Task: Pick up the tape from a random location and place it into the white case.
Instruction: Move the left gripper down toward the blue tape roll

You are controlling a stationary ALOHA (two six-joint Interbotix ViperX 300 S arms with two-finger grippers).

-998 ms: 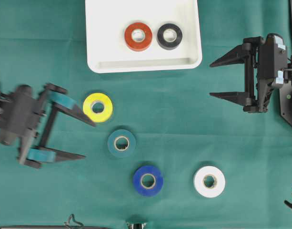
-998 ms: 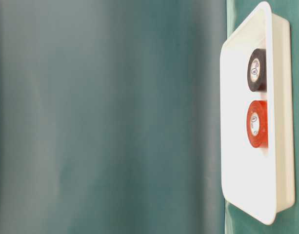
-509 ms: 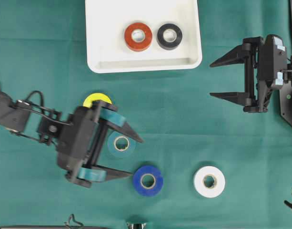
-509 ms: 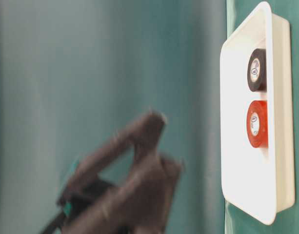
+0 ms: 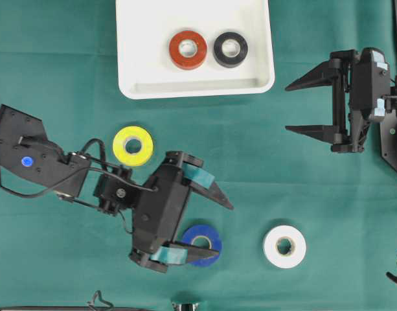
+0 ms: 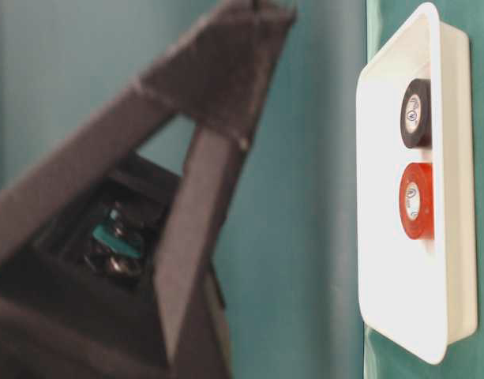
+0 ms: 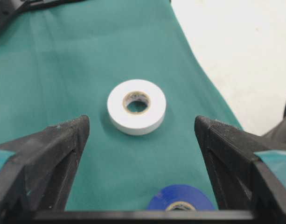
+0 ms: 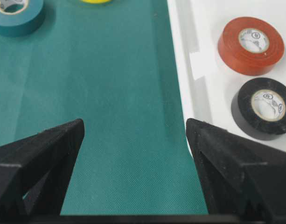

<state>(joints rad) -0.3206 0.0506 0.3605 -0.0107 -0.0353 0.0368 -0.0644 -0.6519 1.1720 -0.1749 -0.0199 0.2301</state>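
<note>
Since the earlier frame the left gripper (image 5: 216, 230) has been carried rightward past the yellow roll (image 5: 133, 146) and is now seen over the blue roll (image 5: 201, 240), jaws spread wide, nothing held. In the overhead view the white case (image 5: 140, 71) is seen to contain a red roll (image 5: 188, 49) and a black roll (image 5: 230, 49); a white roll (image 5: 284, 246) lies apart on the green cloth (image 5: 263, 175). The right gripper (image 5: 303, 107) is held wide open and empty beside the case. At table level the case is partly faced by a blurred dark arm (image 6: 107, 237). In the left wrist view the white roll is framed between the fingers (image 7: 49, 154). In the right wrist view a teal roll (image 8: 17, 14) is shown on the cloth.
</note>
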